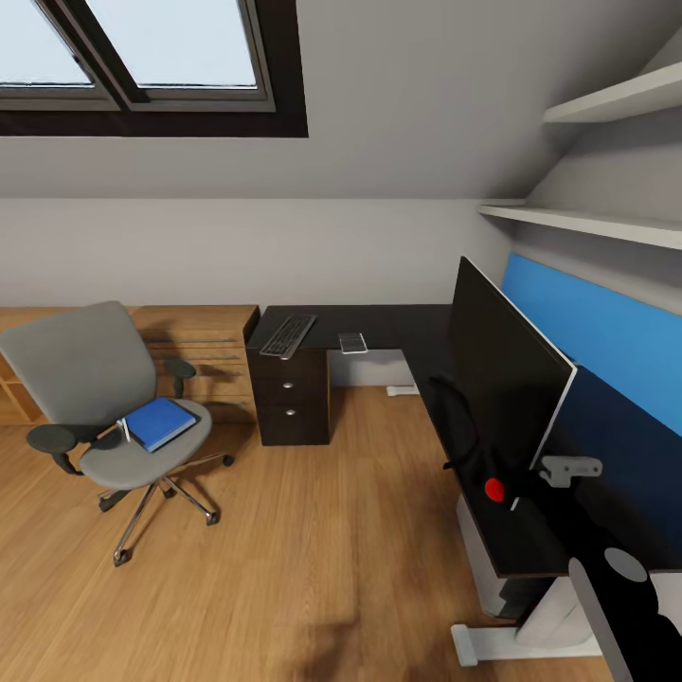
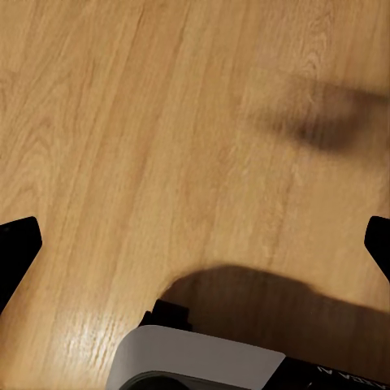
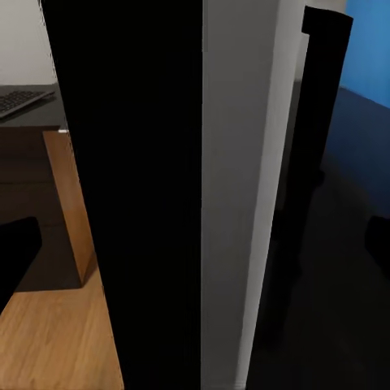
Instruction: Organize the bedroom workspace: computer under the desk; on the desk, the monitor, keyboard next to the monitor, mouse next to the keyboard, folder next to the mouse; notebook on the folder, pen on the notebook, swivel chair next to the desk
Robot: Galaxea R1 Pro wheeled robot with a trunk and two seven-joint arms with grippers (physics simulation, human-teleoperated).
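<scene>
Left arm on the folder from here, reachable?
Probably not. The folder lies on the chair seat, across open floor; the left claw points down at bare floor.

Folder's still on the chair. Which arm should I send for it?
Left, probably. The folder lies on the chair toward the robot's left, while the right claw sits close against the monitor on the desk.

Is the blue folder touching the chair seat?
Touching. In the head view the folder lies flat on the swivel chair, resting on its grey seat cushion between the armrests, with no gap under it.
</scene>
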